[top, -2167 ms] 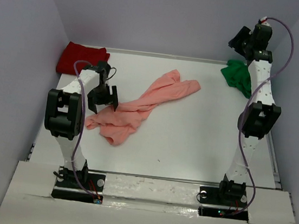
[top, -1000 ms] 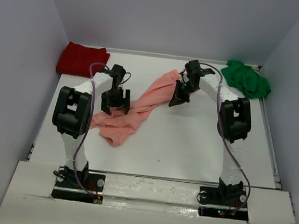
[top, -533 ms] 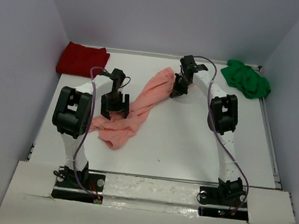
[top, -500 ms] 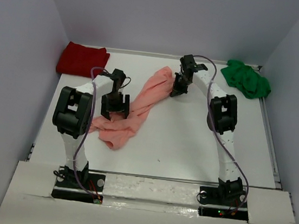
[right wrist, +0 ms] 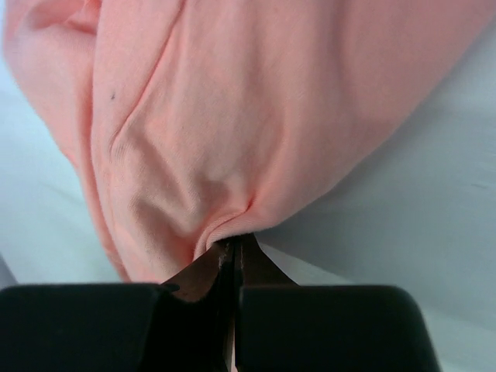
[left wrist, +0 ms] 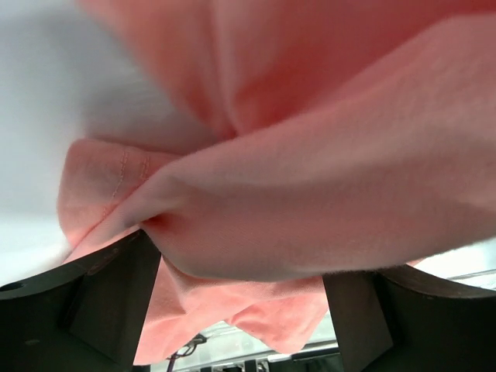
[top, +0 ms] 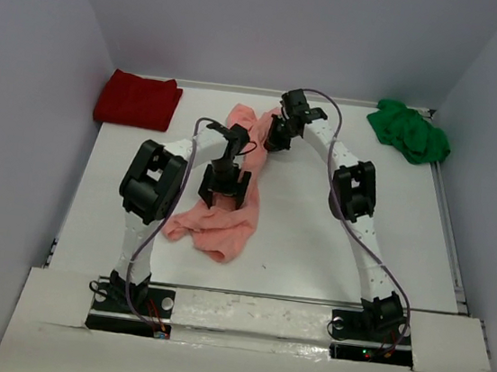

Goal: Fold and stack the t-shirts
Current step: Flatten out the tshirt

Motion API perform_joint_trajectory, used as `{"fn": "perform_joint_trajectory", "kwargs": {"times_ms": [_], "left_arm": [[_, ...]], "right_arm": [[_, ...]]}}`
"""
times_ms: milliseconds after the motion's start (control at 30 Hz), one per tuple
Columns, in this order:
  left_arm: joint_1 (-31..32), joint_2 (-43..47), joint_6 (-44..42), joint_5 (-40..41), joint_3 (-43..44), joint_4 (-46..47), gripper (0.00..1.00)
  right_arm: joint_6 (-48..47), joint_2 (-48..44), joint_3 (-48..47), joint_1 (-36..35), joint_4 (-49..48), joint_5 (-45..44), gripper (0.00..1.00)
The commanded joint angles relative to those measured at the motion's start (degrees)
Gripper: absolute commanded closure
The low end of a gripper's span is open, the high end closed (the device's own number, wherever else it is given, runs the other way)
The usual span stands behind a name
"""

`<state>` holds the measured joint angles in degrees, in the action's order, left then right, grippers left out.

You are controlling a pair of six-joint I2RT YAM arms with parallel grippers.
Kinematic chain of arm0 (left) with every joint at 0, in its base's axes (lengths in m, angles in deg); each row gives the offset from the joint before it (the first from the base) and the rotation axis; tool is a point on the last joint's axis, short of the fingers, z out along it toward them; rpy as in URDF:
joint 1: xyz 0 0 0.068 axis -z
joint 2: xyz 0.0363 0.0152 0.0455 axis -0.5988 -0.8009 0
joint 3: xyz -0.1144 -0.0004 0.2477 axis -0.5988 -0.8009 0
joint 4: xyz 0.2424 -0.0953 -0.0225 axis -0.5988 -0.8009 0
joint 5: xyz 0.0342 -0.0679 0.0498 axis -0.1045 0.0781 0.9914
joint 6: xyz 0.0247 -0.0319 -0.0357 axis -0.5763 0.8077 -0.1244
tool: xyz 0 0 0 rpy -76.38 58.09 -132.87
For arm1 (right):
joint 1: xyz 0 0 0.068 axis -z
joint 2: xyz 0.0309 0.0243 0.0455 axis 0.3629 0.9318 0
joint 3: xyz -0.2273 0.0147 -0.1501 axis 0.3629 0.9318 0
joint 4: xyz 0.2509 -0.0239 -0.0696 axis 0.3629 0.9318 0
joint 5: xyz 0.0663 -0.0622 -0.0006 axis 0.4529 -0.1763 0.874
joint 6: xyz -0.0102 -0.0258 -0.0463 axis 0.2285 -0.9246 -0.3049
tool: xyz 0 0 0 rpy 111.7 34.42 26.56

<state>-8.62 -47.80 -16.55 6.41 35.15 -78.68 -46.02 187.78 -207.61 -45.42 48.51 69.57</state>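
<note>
White tabletop (top: 314,239) fills your workspace, walled in pale grey. Your salmon-pink shirt (top: 226,224) is the biggest thing on it, a twisted rope of cloth running from 12 o'clock down to a heap at 7 o'clock, just left of centre. The dark red shirt (top: 137,100) lies squared off at 10 o'clock and looks already folded. The green shirt (top: 409,131) sits crumpled at 2 o'clock, well apart, likely waiting its turn. No bin or tray shows. Your right gripper (right wrist: 235,256) is clenched on the pink shirt's far end, probably to anchor it for spreading. Your left gripper (left wrist: 248,310) hangs spread wide astride a ridge of the same shirt, clamping nothing yet.
</note>
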Motion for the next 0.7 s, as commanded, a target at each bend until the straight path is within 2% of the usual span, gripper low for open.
{"fn": "perform_joint_trajectory", "kwargs": {"times_ms": [0,67,133,267,500,667], "left_arm": [[3.65,-2.60,-0.91,-4.66,6.11,-1.76,0.09],[4.53,-3.75,-1.09,-7.29,7.25,-0.71,0.11],[5.41,-4.37,-1.26,-8.61,9.36,-0.18,0.11],[5.59,-2.97,-0.21,-7.04,12.35,0.70,0.11],[5.32,2.92,1.02,-3.70,13.49,0.61,0.07],[3.57,11.51,3.30,-0.27,10.09,5.69,0.05]], "right_arm": [[3.03,2.97,-1.58,-2.84,-5.53,9.59,1.00],[5.05,3.68,-1.93,-2.84,-6.59,14.50,1.00],[6.02,3.68,-1.93,-2.84,-7.03,15.75,1.00],[2.95,-1.06,3.06,-2.84,-7.29,8.48,1.00],[2.34,-5.72,6.41,0.67,-8.00,6.00,1.00],[1.80,-8.53,7.73,2.69,-8.79,2.05,0.81]]}}
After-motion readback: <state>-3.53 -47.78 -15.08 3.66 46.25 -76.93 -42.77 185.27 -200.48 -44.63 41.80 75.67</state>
